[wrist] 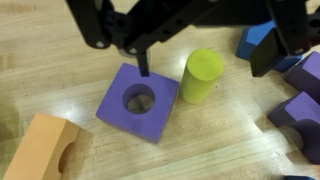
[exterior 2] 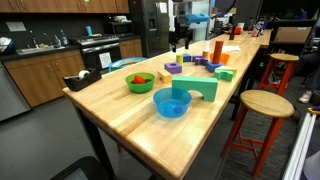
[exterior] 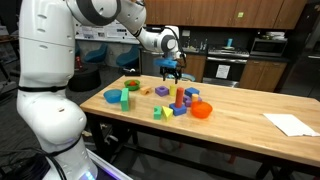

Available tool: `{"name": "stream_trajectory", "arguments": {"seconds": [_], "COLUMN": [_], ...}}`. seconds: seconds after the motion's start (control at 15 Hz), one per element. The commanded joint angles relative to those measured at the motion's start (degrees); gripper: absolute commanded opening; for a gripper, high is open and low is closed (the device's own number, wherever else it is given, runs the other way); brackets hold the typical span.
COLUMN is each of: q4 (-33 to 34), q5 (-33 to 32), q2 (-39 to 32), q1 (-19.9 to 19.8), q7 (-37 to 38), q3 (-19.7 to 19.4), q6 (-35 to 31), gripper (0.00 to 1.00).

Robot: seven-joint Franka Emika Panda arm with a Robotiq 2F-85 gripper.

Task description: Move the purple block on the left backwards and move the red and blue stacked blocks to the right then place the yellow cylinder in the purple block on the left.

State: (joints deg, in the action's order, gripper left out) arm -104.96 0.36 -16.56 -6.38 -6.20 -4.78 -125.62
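The purple block (wrist: 138, 102) lay flat on the wooden table (exterior 2: 120, 118), its round hole facing up. In the wrist view it sat just below the centre. The yellow cylinder (wrist: 201, 75) stood upright just beside the block's right corner, outside the hole. Whether the two touched could not be told.

The gripper (wrist: 202, 62) hung above them with its fingers spread wide and nothing between them. One dark fingertip (wrist: 143, 62) was over the block's upper edge, and the other was off to the right, near a blue piece (wrist: 255, 40). More purple blocks (wrist: 300, 95) lay at the right edge of that view, and an orange notched block (wrist: 38, 150) lay at the lower left.

In an exterior view the red and blue stacked blocks (exterior: 180, 95) stood upright near the gripper, among the other toy pieces, with an orange bowl (exterior: 202, 111) just beside them. In an exterior view a light-blue bowl (exterior 2: 172, 106), a green arch (exterior 2: 197, 88) and a green bowl (exterior 2: 140, 85) sat nearer the camera, well apart from the gripper.
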Motion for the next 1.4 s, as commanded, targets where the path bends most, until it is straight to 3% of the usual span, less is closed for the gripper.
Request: {"name": "stream_trajectory", "arguments": {"seconds": [0.0,0.67,1.33], "q4": [2.3,7.0,5.2], "q5": [0.1,0.5,3.1], "q2": [-2.5,-8.0,-6.9], "q1": [-0.2,-0.6,-1.9], "q7": [1.7,2.2,1.8], "q3": [-0.1,0.1,0.5], "q6": [-0.3,-2.3,-1.7], "gripper": [1.00,1.00,1.00]}}
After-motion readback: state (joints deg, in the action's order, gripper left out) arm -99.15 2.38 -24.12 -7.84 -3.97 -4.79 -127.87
